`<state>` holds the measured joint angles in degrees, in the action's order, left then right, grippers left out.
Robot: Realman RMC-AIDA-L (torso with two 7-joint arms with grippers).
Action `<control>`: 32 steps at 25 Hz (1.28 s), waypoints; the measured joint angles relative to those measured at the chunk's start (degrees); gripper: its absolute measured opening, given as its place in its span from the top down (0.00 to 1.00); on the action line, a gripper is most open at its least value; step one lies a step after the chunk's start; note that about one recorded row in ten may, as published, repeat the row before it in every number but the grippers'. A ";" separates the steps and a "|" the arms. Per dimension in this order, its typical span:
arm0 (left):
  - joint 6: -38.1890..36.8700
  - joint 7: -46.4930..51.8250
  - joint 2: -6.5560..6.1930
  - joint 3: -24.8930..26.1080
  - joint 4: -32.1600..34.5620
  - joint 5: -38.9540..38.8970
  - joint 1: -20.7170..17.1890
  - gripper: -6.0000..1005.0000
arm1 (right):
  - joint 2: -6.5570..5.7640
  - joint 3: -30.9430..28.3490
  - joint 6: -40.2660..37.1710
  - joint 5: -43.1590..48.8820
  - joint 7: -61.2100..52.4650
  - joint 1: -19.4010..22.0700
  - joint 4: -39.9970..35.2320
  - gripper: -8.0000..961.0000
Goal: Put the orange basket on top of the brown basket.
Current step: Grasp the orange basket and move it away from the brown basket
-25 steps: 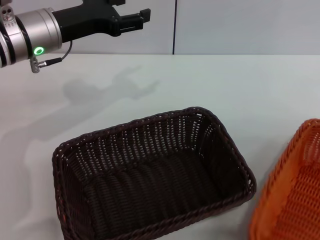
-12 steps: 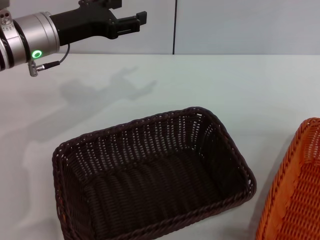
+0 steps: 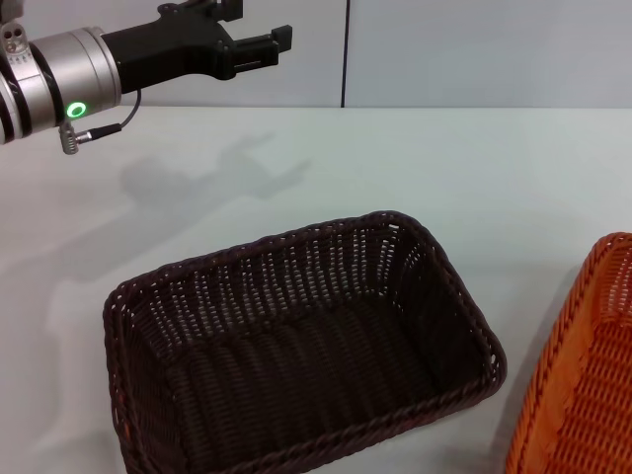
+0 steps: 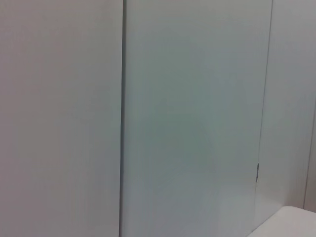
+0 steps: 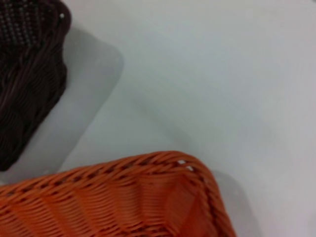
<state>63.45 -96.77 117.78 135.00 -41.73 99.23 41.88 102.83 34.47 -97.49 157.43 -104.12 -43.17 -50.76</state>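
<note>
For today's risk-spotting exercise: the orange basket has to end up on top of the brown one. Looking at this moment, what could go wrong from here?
1. The orange basket sits at the head picture's right edge, mostly out of the head view, so a grasp there is hard to check.
2. It lies close beside the brown basket; lifting it could snag or shove that braided rim.
3. The left gripper hangs high and far from both baskets, so it probably cannot steady either.

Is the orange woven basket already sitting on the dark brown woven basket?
No, the orange woven basket rests on the table beside the dark brown woven basket.
</note>
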 joint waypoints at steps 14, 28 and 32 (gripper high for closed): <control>-0.72 0.00 0.08 -0.01 0.68 -0.21 -0.01 0.17 | 3.51 4.49 5.66 0.99 0.82 2.54 1.61 0.43; -1.51 -0.48 -0.14 0.79 0.43 -0.20 -0.15 0.17 | 2.39 3.41 2.80 0.68 1.03 3.58 -1.54 0.82; -2.15 -0.58 -0.18 2.75 0.12 -0.20 -0.20 0.17 | 0.28 -3.67 -1.35 -0.94 1.11 3.88 -4.65 0.83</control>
<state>61.31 -97.34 117.60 137.75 -41.61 99.03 41.68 103.11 30.80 -98.83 156.50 -103.01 -39.29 -55.41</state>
